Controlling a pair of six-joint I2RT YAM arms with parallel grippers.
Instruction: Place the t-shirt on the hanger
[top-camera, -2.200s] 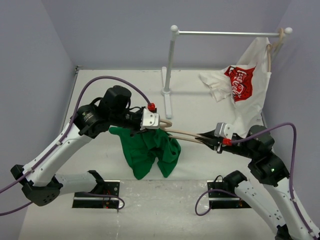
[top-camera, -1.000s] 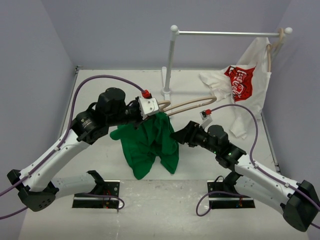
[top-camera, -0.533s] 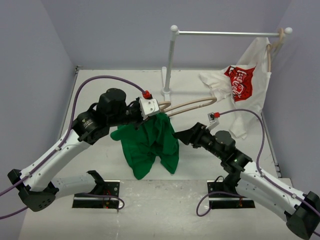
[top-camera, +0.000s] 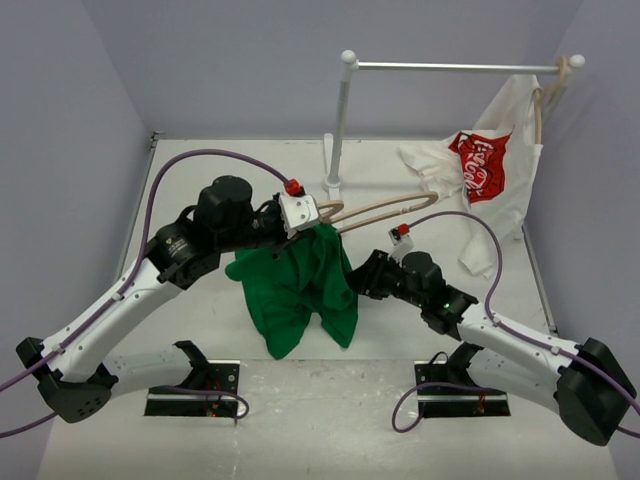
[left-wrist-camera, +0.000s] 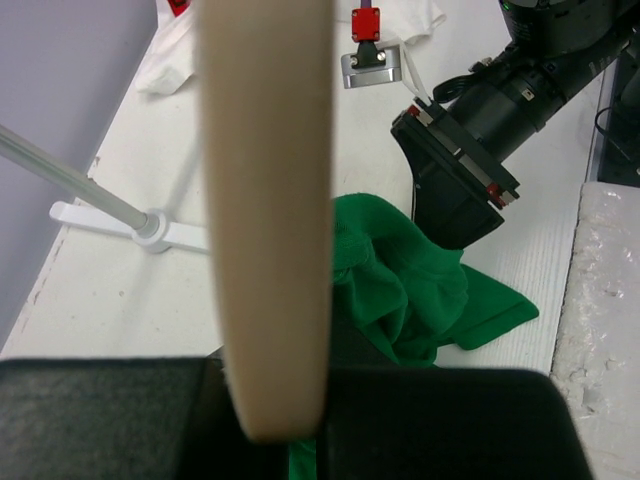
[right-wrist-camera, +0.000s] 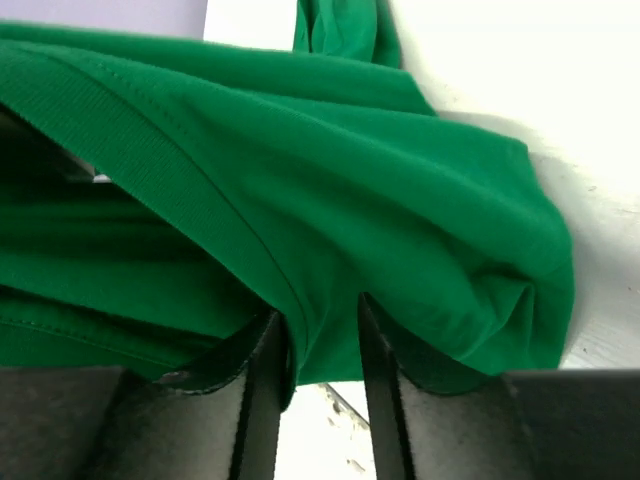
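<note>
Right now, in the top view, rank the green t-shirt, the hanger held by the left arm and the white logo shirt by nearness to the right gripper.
1. t-shirt: touching the right gripper, at its left.
2. hanger: behind it, raised.
3. white logo shirt: far back right.

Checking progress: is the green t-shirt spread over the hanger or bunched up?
Bunched. The t-shirt hangs crumpled at the hanger, whose far end sticks out bare. The right gripper is closing on a fold.

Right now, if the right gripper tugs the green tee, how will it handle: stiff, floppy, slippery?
Probably floppy: the t-shirt hangs in loose folds from the hanger. Likely light: the cloth looks thin and creases easily. A fold bunches between the fingers of the right gripper, so a tug may stretch or drag it rather than move it as one piece.
</note>
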